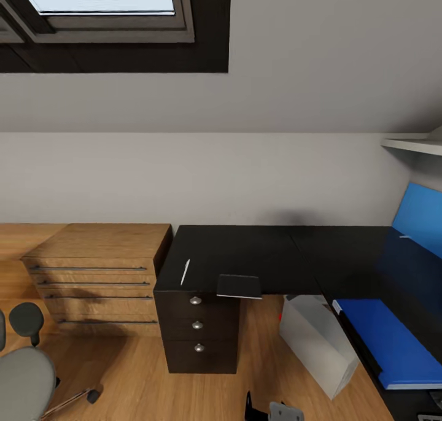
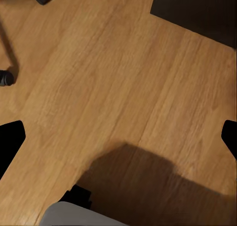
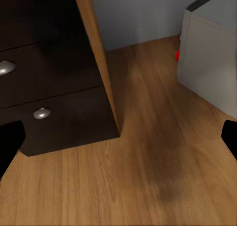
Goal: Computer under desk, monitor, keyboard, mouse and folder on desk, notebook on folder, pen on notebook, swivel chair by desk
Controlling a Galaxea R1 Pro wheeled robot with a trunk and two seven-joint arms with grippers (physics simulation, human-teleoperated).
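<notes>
The notebook [image 1: 239,286] lies at the worktop's [image 1: 258,252] front edge, overhanging it, long axis along the edge, above and ahead of both spread-open, empty tools, pen [image 1: 185,272] just beside it.

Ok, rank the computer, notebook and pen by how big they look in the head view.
1. computer, though it also sits nearer the camera
2. notebook
3. pen, a thin sliver
</notes>
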